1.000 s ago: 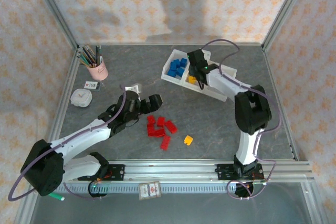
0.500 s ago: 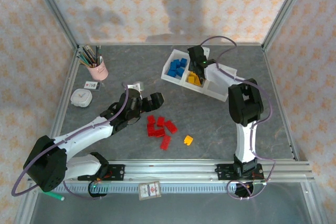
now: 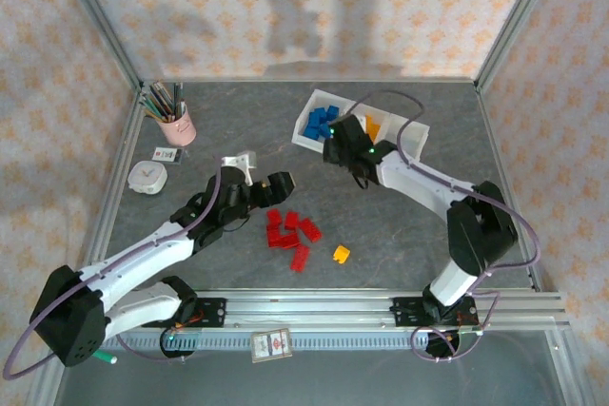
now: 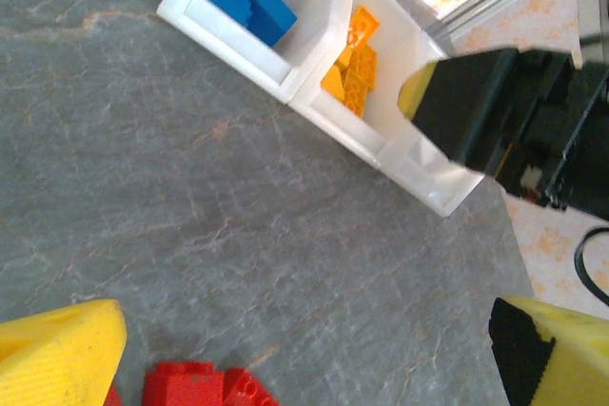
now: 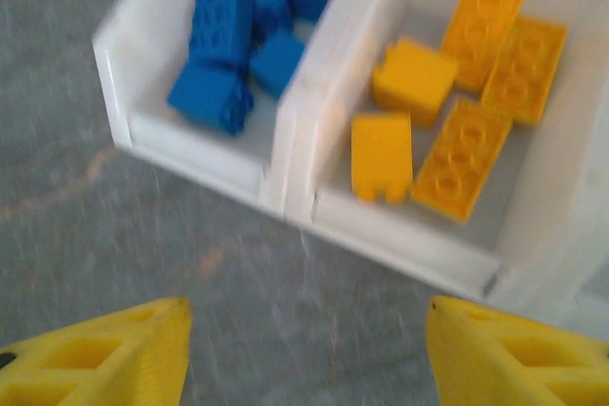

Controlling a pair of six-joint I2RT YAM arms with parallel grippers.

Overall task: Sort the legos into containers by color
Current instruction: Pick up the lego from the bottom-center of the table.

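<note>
Right end effector [image 5: 304,354] hovers spread, empty; ahead, yellow legos [image 5: 457,92] share 1 container [image 5: 400,240], grouped by color, blue legos [image 5: 247,35] ahead-left.

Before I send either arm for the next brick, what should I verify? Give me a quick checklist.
1. The right gripper is empty: ok, fingers apart, nothing between them.
2. The left gripper is open: ok, close to the red bricks.
3. The blue bricks sit in their own bin: ok.
4. All yellow is binned: not ok, one yellow brick lies on the table.
5. The end bin is free for red: ok, it looks empty.
</note>
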